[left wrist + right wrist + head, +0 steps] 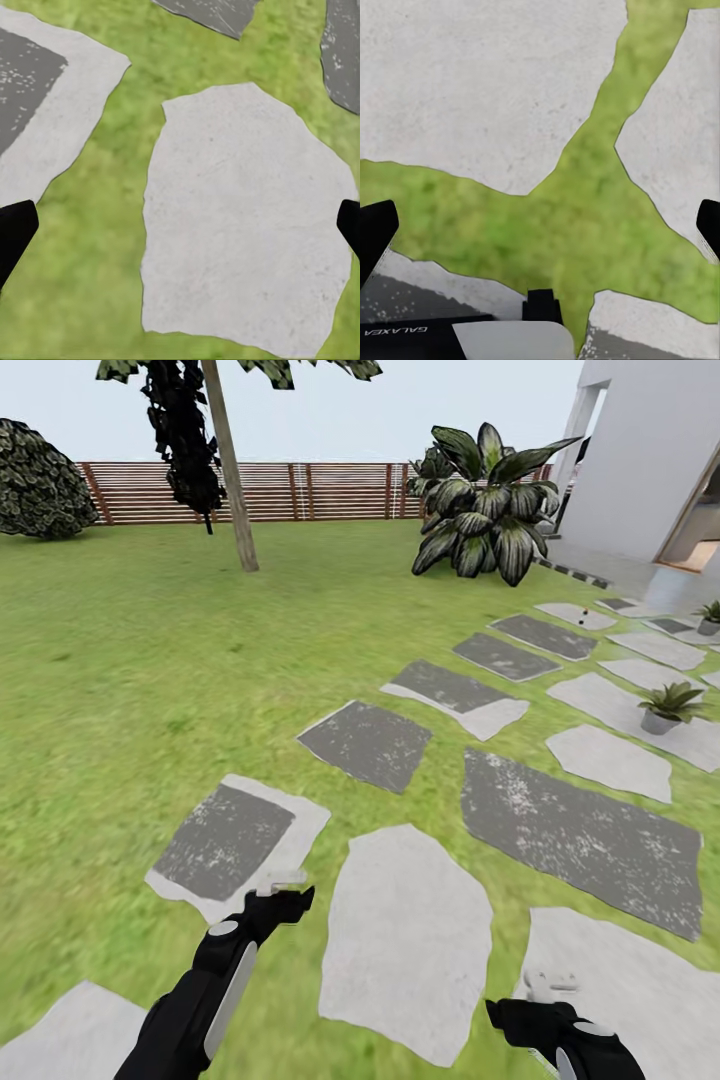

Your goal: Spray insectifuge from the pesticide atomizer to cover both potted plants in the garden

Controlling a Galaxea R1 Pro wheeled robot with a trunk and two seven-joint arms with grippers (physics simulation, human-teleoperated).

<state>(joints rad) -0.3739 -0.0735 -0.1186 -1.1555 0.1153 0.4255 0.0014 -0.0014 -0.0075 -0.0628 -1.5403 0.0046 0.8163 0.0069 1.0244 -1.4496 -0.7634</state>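
Two potted plants stand on the pale stepping stones at the right of the garden: a nearer potted plant [668, 706] and a farther potted plant [710, 618] by the paving. A tiny dark speck [580, 611] stands on a far pale stone; it may be the pesticide atomizer but is too small to tell. My left gripper [282, 882] hangs low over the lawn near me, open and empty [180, 225] above a pale stone [240, 225]. My right gripper [550, 986] is also open and empty [540, 225], above grass between stones.
Irregular grey stepping stones [405, 940] run from me toward the far right. A large striped-leaf plant [490, 510] and a tree trunk [232, 470] stand ahead of a brown slatted fence [300, 492]. A white building [650, 460] is at the right, a dark bush [38, 485] at the far left.
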